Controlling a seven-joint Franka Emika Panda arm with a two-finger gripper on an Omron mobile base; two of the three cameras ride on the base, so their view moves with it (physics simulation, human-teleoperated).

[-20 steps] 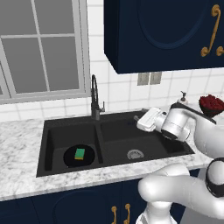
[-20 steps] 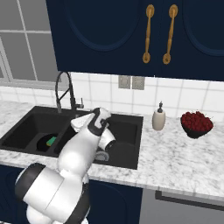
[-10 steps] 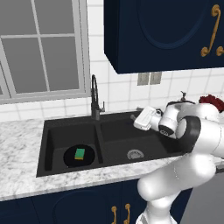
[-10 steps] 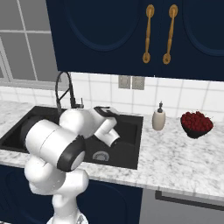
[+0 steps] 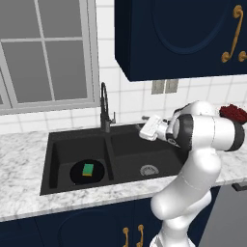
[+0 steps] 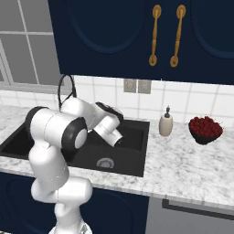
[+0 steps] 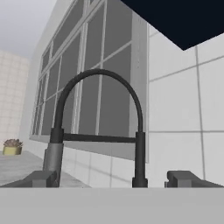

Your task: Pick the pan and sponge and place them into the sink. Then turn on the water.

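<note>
With the pan (image 5: 87, 172) and sponge (image 5: 88, 169) already lying in the left basin of the sink (image 5: 125, 149), I kept the pincer (image 7: 112, 179) released and empty facing the faucet (image 5: 104, 108), worried its wide fingers might slide past the small side lever and leave the water off.

The gripper (image 5: 143, 126) hangs over the right basin of the sink (image 5: 58, 144), its white hand turned toward the faucet (image 5: 104, 108), which stands just beyond its tips at the back rim; whether the jaws are apart is too small to tell here. Below it lies the right basin's silver drain (image 5: 148, 170). Farther out past the divider, in the left basin, sits the pan (image 5: 77, 174) with the sponge (image 5: 88, 169) lying inside it. Behind the arm, a bowl of red fruit (image 5: 235, 112) rests on the counter (image 5: 24, 198).
</note>
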